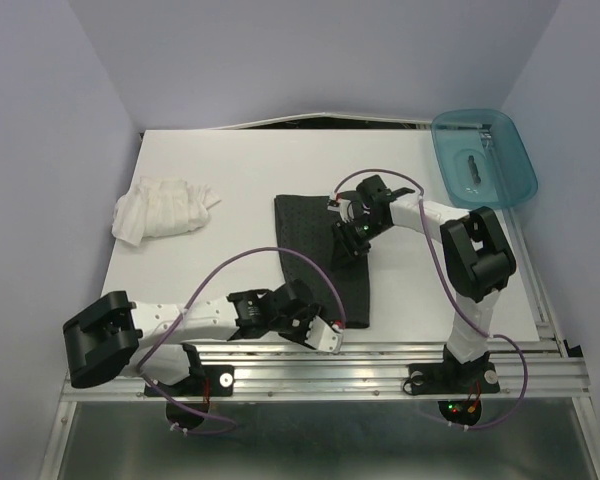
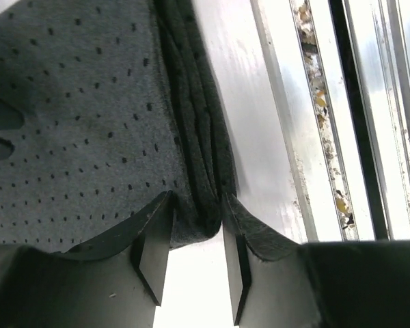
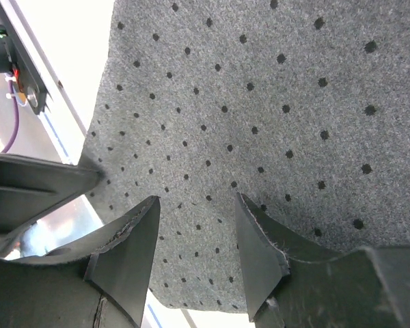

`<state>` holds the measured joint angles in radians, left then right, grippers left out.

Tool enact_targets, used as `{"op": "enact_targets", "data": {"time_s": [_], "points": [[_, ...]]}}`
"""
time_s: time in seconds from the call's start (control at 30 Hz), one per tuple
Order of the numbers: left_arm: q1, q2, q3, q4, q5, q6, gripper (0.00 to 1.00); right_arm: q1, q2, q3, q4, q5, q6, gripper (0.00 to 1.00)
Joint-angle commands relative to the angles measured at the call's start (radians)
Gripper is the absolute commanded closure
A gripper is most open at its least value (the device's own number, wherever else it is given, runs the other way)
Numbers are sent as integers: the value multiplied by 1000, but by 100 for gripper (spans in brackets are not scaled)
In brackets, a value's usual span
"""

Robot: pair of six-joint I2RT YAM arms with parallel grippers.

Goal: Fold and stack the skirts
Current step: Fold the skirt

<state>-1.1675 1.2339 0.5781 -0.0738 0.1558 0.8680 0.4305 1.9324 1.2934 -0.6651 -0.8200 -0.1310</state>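
Note:
The charcoal dotted skirt lies folded in a long strip at the table's middle. The white ruffled skirt lies bunched at the far left. My left gripper is at the dark skirt's near left corner. In the left wrist view its jaws are open around the bunched, layered edge of the dark skirt. My right gripper hovers over the strip's far right part. In the right wrist view it is open, with only flat dotted cloth below.
A teal plastic bin sits at the far right corner, with a small object inside. Metal rails run along the table's near edge, close to my left gripper and also showing in the left wrist view.

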Motion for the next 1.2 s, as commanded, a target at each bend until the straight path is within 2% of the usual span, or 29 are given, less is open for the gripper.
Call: {"op": "enact_targets", "data": {"time_s": [0.0,0.23,0.47,0.6,0.7,0.73,0.83,1.03,1.17], "points": [[-18,42,5,-6,-59,31,41,-3,-16,7,-4,-22,-13,47],[-81,24,-109,104,-165,92,38,-3,26,-6,4,-21,-25,47],[-115,121,-127,215,-269,80,40,-3,48,-22,15,-11,-25,48],[-115,133,-136,246,-282,49,50,-3,57,-31,15,-13,-28,49],[-115,92,-133,224,-288,6,71,-3,53,-37,15,-15,-32,49],[-115,72,-126,210,-277,0,83,-3,51,-37,15,-15,-33,50],[-115,-10,-75,123,-210,-32,100,-3,34,-26,15,-7,-38,49],[-83,-59,69,-75,-21,-96,100,-3,-16,87,12,73,-48,46],[-83,-82,115,-153,51,-84,100,-3,40,280,22,110,-32,41]]}}
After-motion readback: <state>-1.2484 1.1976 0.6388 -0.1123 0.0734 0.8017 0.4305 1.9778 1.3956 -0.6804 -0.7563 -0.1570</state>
